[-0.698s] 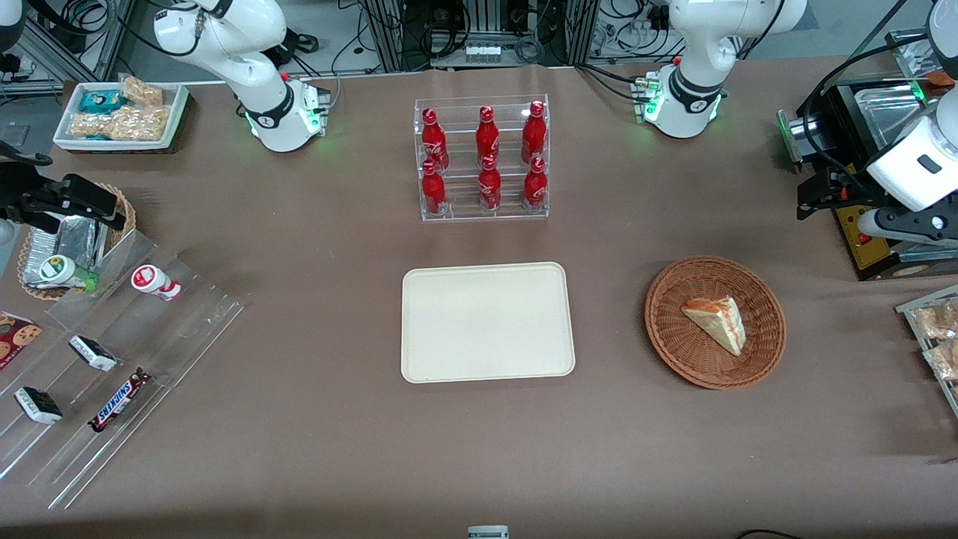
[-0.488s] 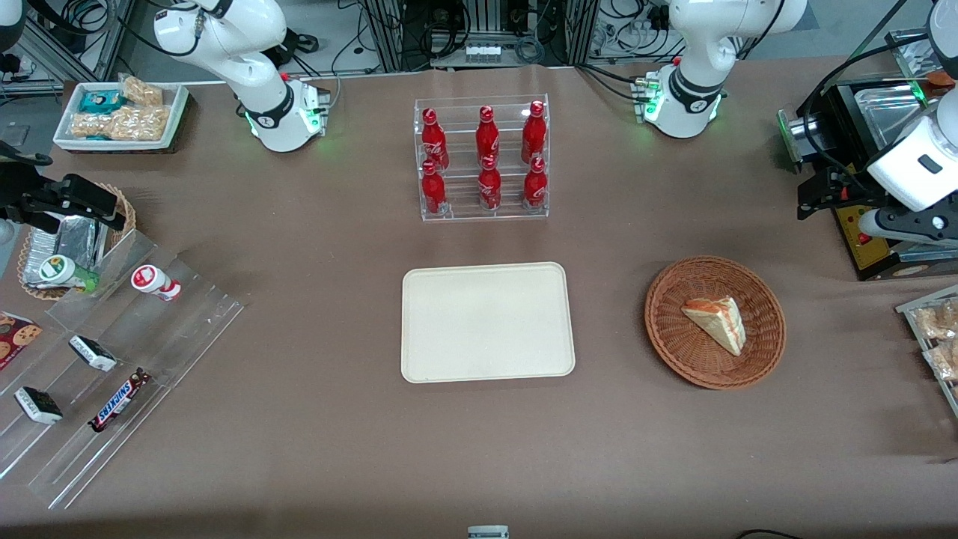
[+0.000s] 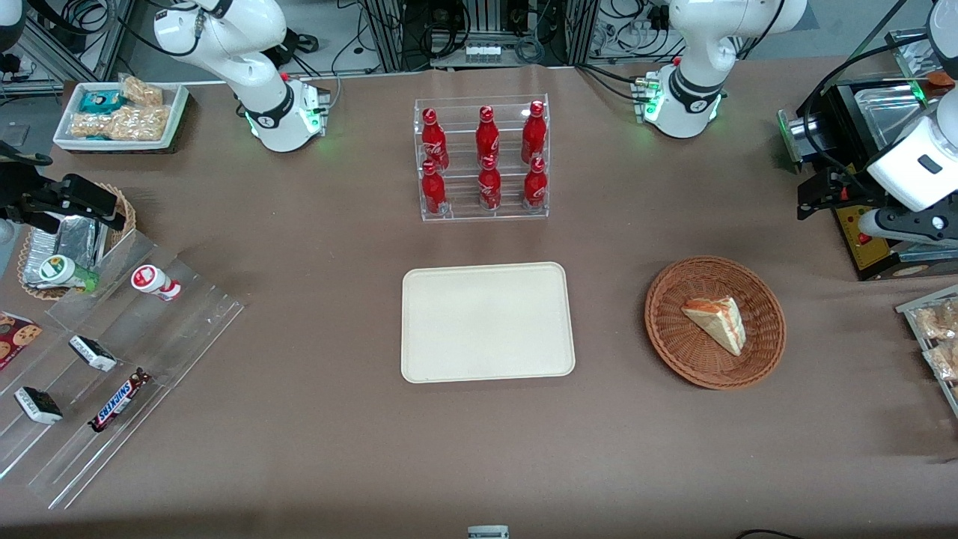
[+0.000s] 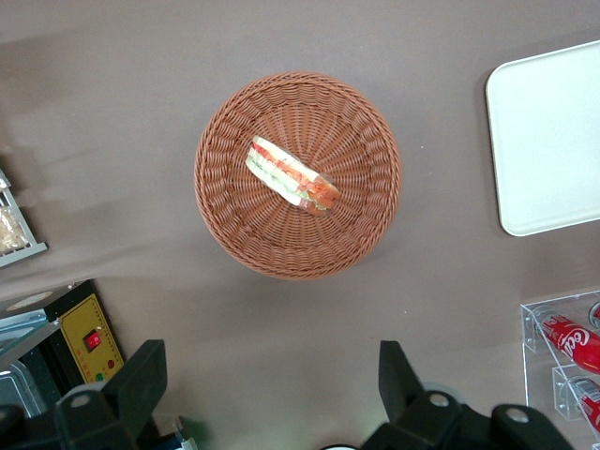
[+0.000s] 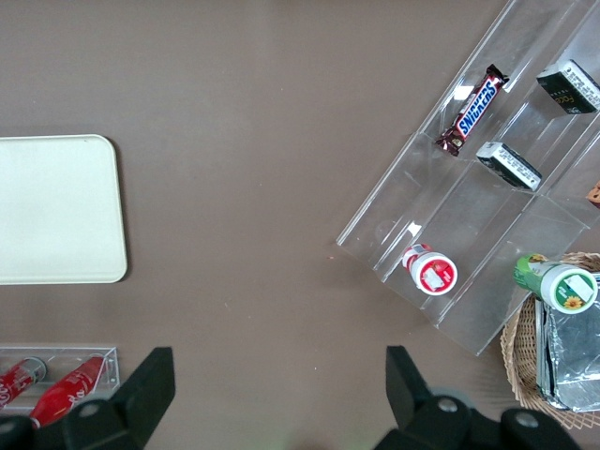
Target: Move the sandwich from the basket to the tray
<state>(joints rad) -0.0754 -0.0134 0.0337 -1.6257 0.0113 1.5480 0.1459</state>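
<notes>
The sandwich (image 3: pixel 717 322), a pale wedge with red and green layers, lies in the round reddish-brown wicker basket (image 3: pixel 673 348). Both also show in the left wrist view, the sandwich (image 4: pixel 292 174) near the middle of the basket (image 4: pixel 234 230). The cream tray (image 3: pixel 486 322) lies flat beside the basket, toward the parked arm's end; its corner shows in the left wrist view (image 4: pixel 553 141). My left gripper (image 3: pixel 810 198) hangs above the table, farther from the front camera than the basket and apart from it. Its fingers (image 4: pixel 141 375) are spread wide with nothing between them.
A clear rack of red cola bottles (image 3: pixel 483 161) stands farther from the front camera than the tray. A black box with a yellow panel (image 3: pixel 861 232) sits under my arm. A wire rack of snack packets (image 3: pixel 935 337) lies beside the basket. A clear snack stand (image 3: pixel 112 359) lies toward the parked arm's end.
</notes>
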